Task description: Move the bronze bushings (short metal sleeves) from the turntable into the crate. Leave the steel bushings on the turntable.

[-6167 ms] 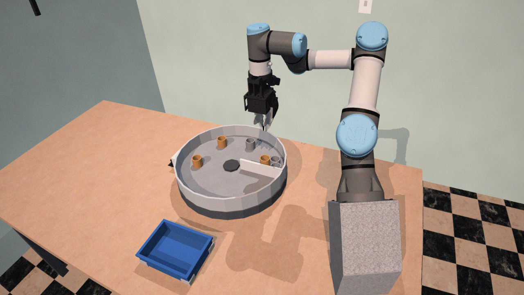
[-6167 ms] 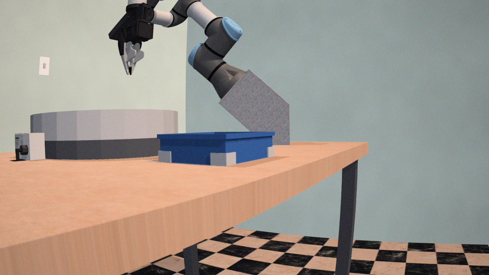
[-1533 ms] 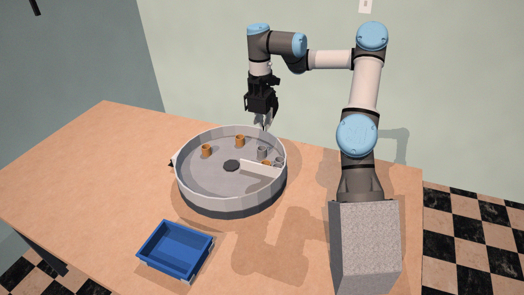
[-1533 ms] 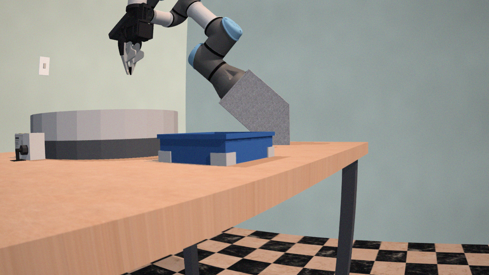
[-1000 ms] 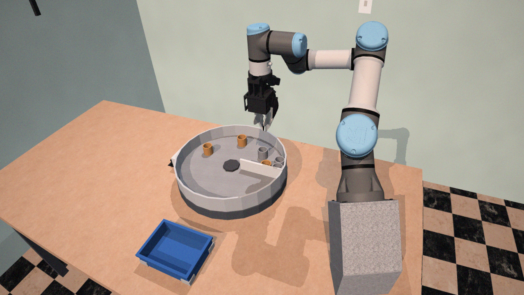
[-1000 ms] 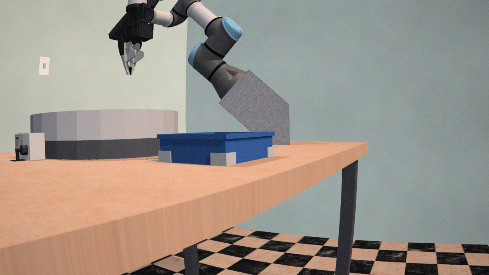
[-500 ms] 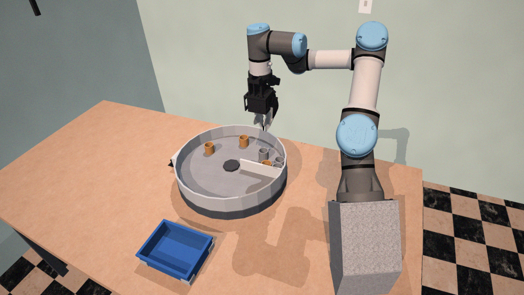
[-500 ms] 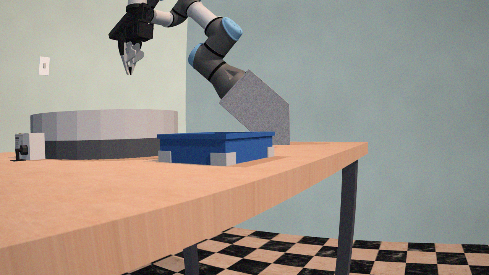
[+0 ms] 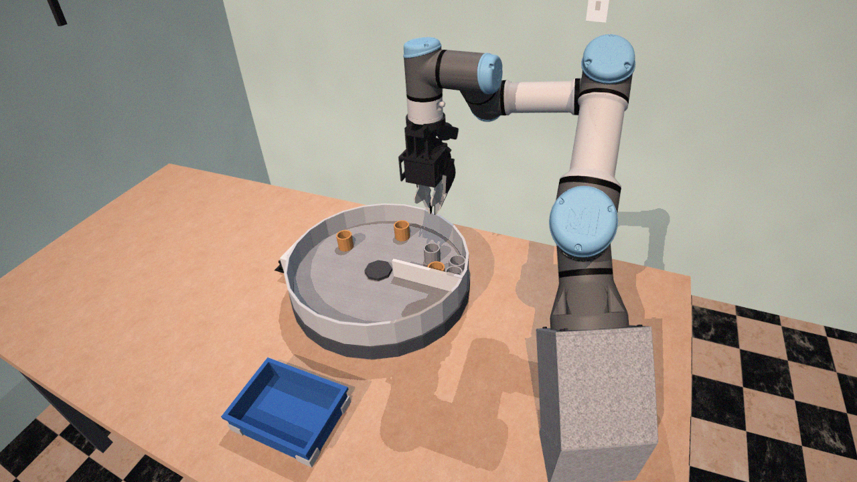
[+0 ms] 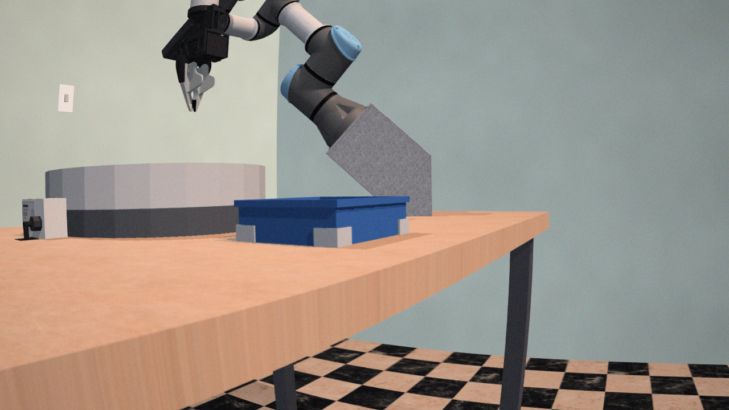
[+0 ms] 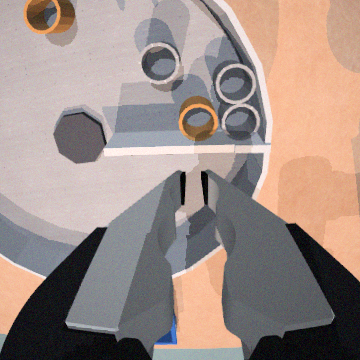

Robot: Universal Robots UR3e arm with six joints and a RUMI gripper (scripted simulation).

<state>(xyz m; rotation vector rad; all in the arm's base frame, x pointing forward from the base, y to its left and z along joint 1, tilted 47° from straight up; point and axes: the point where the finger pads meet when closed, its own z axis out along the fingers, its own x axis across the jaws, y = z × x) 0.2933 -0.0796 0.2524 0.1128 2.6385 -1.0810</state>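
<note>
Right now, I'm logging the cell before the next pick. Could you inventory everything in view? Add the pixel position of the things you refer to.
Bronze sleeves (image 9: 344, 243) (image 11: 198, 101): three, orange-brown, on turntable
Steel sleeves (image 9: 431, 256) (image 11: 148, 65): three, grey, on turntable
Turntable (image 9: 371, 333) (image 10: 152, 185) (image 11: 30, 100): one, grey, on table
Divider (image 9: 422, 275) (image 11: 170, 149): one, white, inside turntable
Hub (image 9: 377, 270) (image 11: 80, 137): one, dark, turntable centre
Crate (image 9: 263, 436) (image 10: 285, 219) (image 11: 173, 332): one, blue, beside turntable
Corner blocks (image 10: 331, 237): three visible in exterior view, pale grey, around crate
Knobbed box (image 9: 285, 258) (image 10: 53, 218): one, white, beside turntable
Table (image 9: 120, 269) (image 10: 152, 306) (image 11: 310, 125): one, tan, under everything listed above
Table legs (image 10: 517, 316): two in exterior view, dark, below
Wall switch (image 9: 597, 9) (image 10: 66, 97): one, white, on wall
Walls (image 9: 329, 120) (image 10: 510, 152): two, greenish, behind
Floor (image 9: 772, 383) (image 10: 586, 382): one, checkered, below
Bar (image 9: 57, 11): one, black, upper left, top view
Block (image 9: 605, 389) (image 10: 387, 158): one, speckled grey, under arm
Arm (image 9: 599, 132) (image 10: 326, 56): one, grey-white-blue, beside turntable
Tool (image 9: 432, 209) (image 10: 192, 109) (image 11: 193, 173): one, black-grey, shut, above turntable

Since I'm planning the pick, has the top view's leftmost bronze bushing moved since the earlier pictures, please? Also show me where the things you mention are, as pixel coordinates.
Yes, the leftmost bronze bushing (image 9: 345, 244) has moved away from the crate (image 9: 307, 373) (image 10: 285, 219) (image 11: 173, 334).
</note>
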